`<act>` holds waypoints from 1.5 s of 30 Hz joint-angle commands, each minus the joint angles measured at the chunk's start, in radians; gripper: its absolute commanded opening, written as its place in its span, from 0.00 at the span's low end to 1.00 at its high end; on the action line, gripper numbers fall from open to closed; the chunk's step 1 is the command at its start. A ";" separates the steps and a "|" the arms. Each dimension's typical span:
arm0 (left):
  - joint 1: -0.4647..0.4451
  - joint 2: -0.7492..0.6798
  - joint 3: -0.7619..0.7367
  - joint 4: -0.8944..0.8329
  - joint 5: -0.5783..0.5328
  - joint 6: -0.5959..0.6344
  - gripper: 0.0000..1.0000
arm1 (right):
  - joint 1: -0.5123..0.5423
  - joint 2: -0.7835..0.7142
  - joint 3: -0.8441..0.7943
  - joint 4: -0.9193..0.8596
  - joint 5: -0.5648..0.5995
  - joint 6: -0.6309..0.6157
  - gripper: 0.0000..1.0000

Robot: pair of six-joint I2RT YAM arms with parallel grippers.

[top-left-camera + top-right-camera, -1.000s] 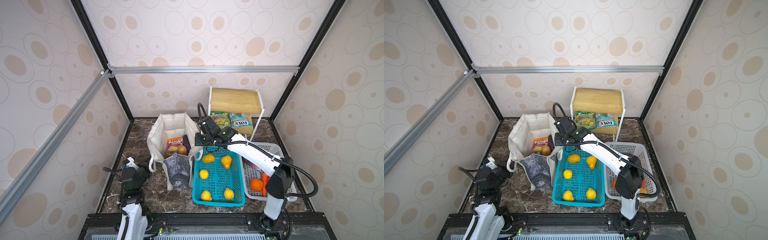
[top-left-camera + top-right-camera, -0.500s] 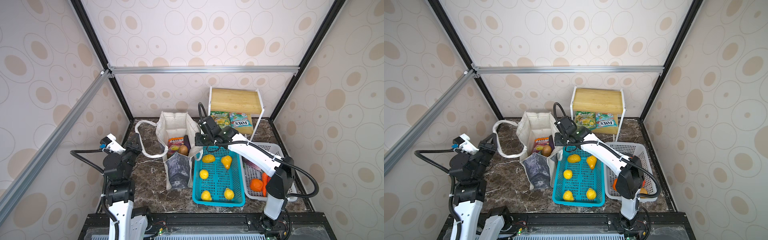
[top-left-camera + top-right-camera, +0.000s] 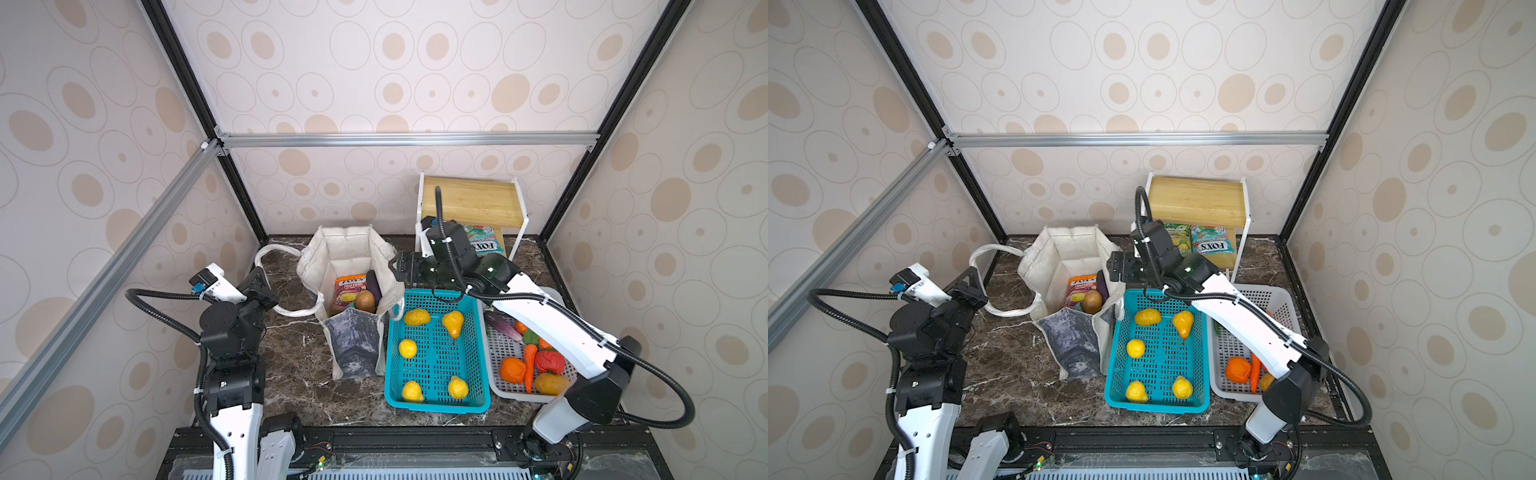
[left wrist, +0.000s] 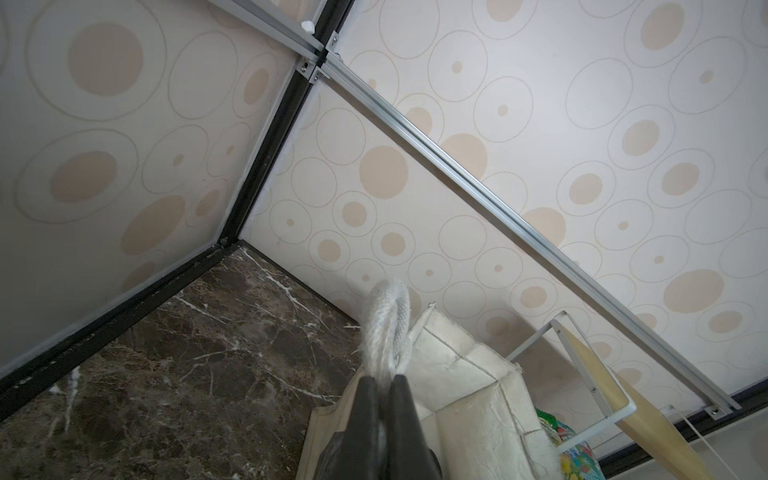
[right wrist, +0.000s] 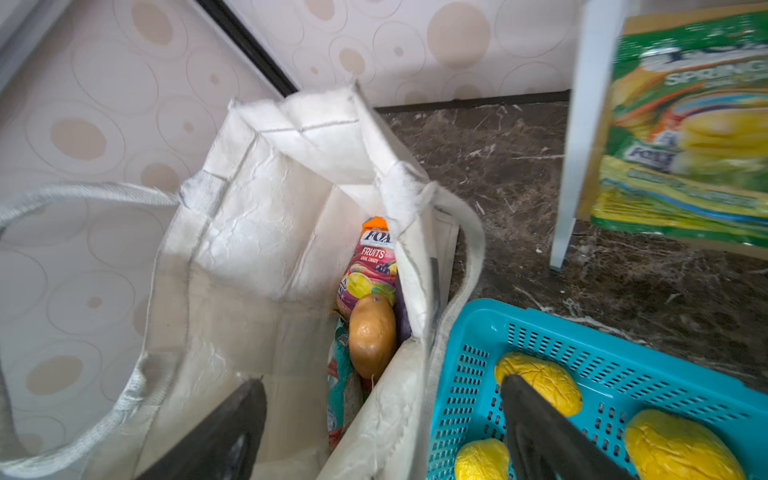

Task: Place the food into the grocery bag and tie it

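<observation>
The grocery bag (image 3: 353, 255) (image 3: 1067, 253) stands open at the back middle of the marble table. Inside it lie an orange candy packet (image 5: 370, 266), a brown potato (image 5: 372, 332) (image 3: 365, 300), a purple eggplant (image 3: 373, 282) and a teal packet (image 5: 338, 374). My left gripper (image 3: 266, 286) (image 4: 382, 380) is shut on the bag's white rope handle (image 4: 384, 320) (image 3: 270, 253), drawn out to the bag's left. My right gripper (image 3: 399, 268) (image 5: 380, 380) hangs open over the bag's right rim, one finger above the bag, the other over the teal basket. The bag's right handle (image 5: 469, 249) droops beside that rim.
A teal basket (image 3: 434, 406) with several yellow fruits touches the bag's right side. Right of it, under my right arm, a white basket (image 3: 503, 345) holds an orange, a carrot and other vegetables. A wooden-topped shelf (image 3: 469, 203) at the back shelters candy packets (image 3: 484, 243).
My left arm rose from the table's front and pulled the rope handle out to the left, tilting the bag's left side. My right gripper opened at the bag's right rim.
</observation>
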 commanded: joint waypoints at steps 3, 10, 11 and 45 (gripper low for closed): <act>0.001 -0.019 0.027 -0.004 -0.098 0.134 0.00 | -0.079 -0.050 -0.238 0.058 0.106 0.164 0.83; 0.002 -0.015 -0.035 0.017 -0.146 0.215 0.00 | -0.071 0.137 -0.217 0.158 -0.144 0.194 0.65; 0.001 -0.018 -0.049 0.022 -0.156 0.222 0.00 | -0.060 0.158 -0.207 0.169 -0.149 0.194 0.65; 0.004 -0.054 -0.201 0.086 -0.262 0.272 0.00 | 0.016 0.296 -0.340 0.537 -0.343 0.470 0.10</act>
